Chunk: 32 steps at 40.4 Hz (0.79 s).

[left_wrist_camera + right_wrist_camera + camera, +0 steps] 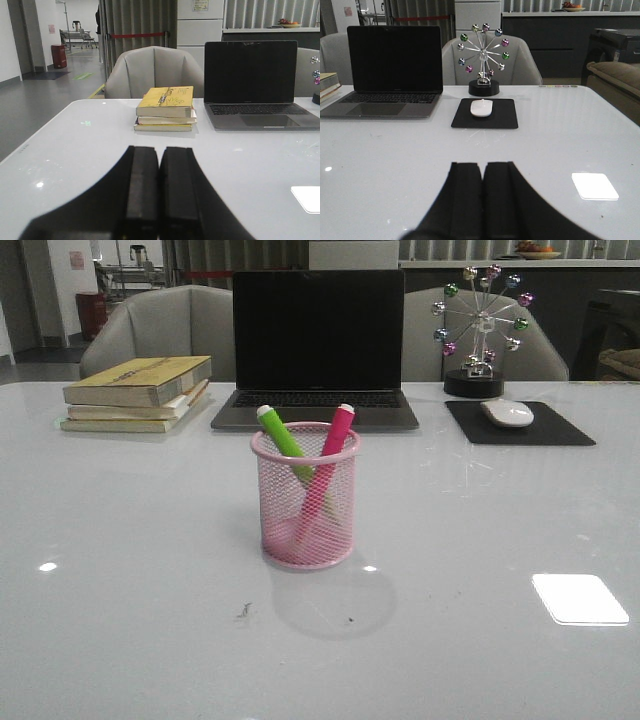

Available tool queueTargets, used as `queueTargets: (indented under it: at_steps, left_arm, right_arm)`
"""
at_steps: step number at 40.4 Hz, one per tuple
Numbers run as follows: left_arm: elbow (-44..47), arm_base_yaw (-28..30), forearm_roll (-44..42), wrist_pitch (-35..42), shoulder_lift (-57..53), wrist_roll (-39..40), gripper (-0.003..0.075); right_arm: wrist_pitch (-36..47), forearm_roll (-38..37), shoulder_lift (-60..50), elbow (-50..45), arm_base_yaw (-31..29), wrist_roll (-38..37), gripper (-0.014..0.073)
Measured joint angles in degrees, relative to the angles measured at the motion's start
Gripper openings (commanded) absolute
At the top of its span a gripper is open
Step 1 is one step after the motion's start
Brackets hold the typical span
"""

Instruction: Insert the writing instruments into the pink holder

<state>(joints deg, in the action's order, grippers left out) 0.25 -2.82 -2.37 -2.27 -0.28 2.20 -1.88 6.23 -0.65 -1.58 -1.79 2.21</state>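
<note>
The pink wire-mesh holder stands upright in the middle of the white table in the front view. A green marker leans inside it with its whitish end up to the left. A magenta marker leans inside it to the right, and the two cross within the mesh. Neither arm shows in the front view. My left gripper is shut with nothing between its black fingers, well above bare table. My right gripper is likewise shut and empty. The holder and markers are out of both wrist views.
A stack of books lies at the back left. A dark laptop stands open behind the holder. At the back right are a white mouse on a black pad and a ferris-wheel ornament. Grey chairs stand beyond the table.
</note>
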Motion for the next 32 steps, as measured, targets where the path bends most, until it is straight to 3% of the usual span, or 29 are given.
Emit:
queueTargets:
  at_steps: [32]
  left_arm:
    - [0.0,0.0,0.0,0.0,0.0,0.0,0.0091]
  right_arm:
    - [0.4,0.1,0.0,0.0,5.9,0.1,0.0056]
